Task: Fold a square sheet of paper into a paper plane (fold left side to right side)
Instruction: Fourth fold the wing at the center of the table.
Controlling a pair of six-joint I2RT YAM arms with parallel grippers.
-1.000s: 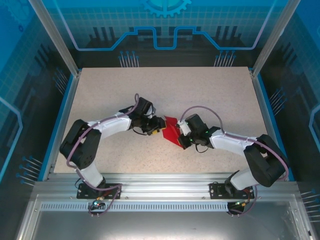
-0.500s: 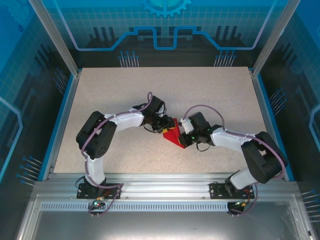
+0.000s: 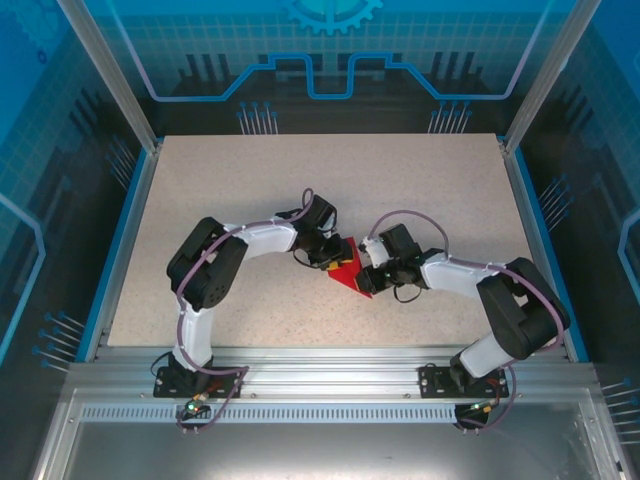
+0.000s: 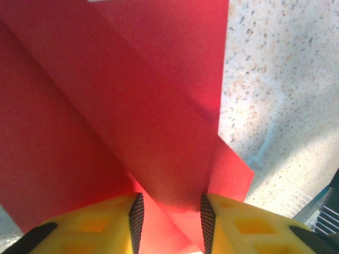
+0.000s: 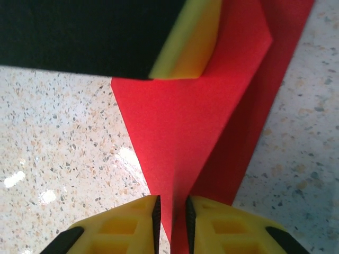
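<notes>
Creased red paper sheet (image 3: 347,274) on tabletop (image 3: 420,180) is straddled by left gripper (image 4: 170,211), moderately parted, and right gripper (image 5: 170,211), narrowly parted.

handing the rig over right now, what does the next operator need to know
The left end effector has its jaws partly open astride a raised fold of the red paper.
The right end effector has its jaws a slit apart at the paper's pointed end; whether it grips is unclear.
The paper lies mid-table, between both arms.
Done: it is creased into a layered triangular shape.
Left: probably the remaining folds to slim it.
</notes>
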